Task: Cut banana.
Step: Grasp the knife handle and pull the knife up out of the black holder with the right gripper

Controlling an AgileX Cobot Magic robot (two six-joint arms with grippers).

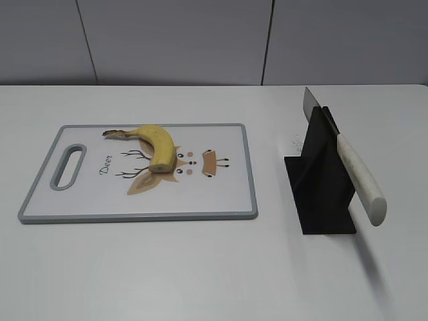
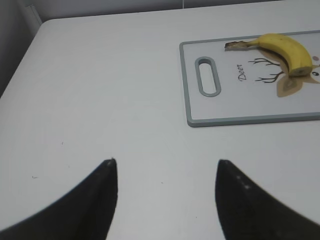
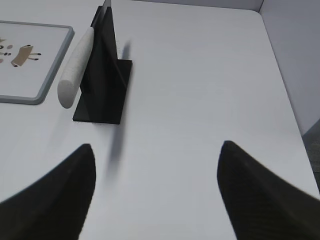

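A yellow banana with one cut end lies on the white cutting board at the left; it also shows in the left wrist view. A knife with a white handle rests in a black stand at the right, and its handle shows in the right wrist view. My left gripper is open and empty over bare table, left of the board. My right gripper is open and empty, near the table's front, right of the stand. Neither gripper shows in the exterior view.
The board has a grey rim, a handle slot and a deer drawing. The white table's right edge runs close to the right gripper. A grey wall stands behind the table.
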